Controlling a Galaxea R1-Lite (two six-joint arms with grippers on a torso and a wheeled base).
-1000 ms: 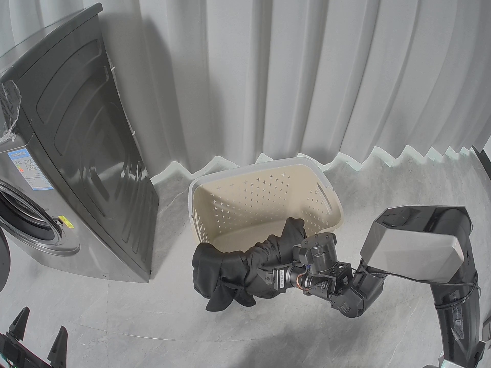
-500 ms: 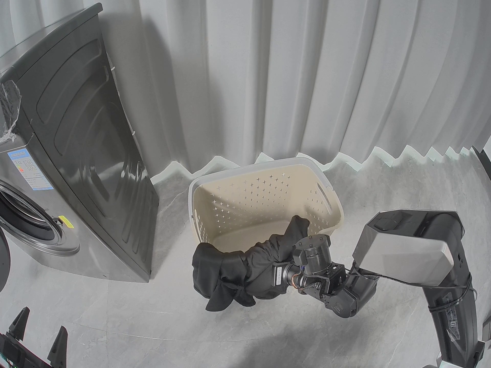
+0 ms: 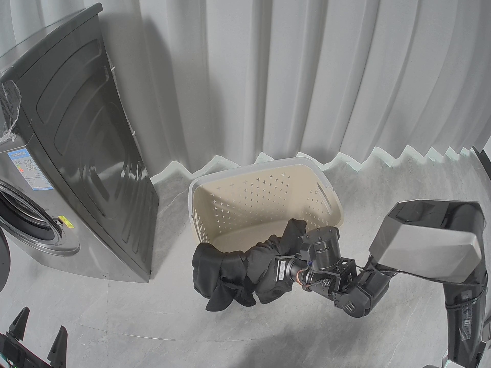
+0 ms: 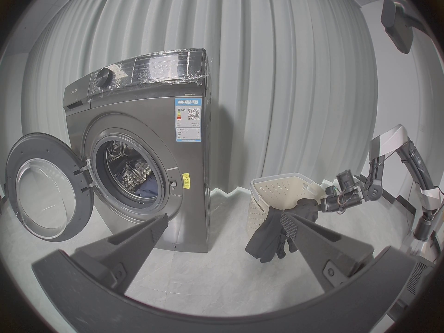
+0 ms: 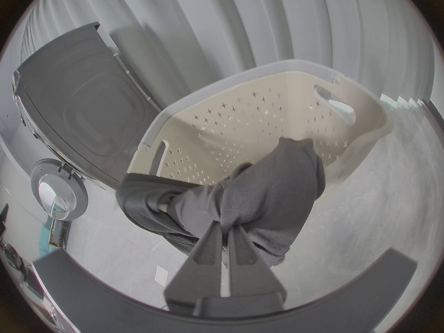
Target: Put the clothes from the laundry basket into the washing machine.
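Note:
A black garment [image 3: 240, 272] hangs over the front rim of the cream laundry basket [image 3: 225, 180], partly draped outside it; the same black garment [image 5: 259, 200] bunches at my right gripper [image 5: 225, 234], which is shut on it. From the head camera, the right gripper [image 3: 273, 271] is buried in the cloth just in front of the basket. The grey washing machine [image 4: 138, 139] stands at the left with its round door [image 4: 44, 186] swung open and some clothing in the drum [image 4: 132, 172]. My left gripper [image 4: 222, 225] is open, low and far from the basket [image 4: 282, 190].
White curtains [image 3: 307, 62] hang behind the basket and the washing machine [image 3: 66, 144]. Bare grey floor [image 3: 153, 313] lies between the machine and the basket. The left gripper's fingertips [image 3: 57, 341] show at the lower left corner.
The right arm shifted slightly back to the right, and its gripper closed on the black garment; the cloth stays draped over the basket's front rim. The left gripper has not moved.

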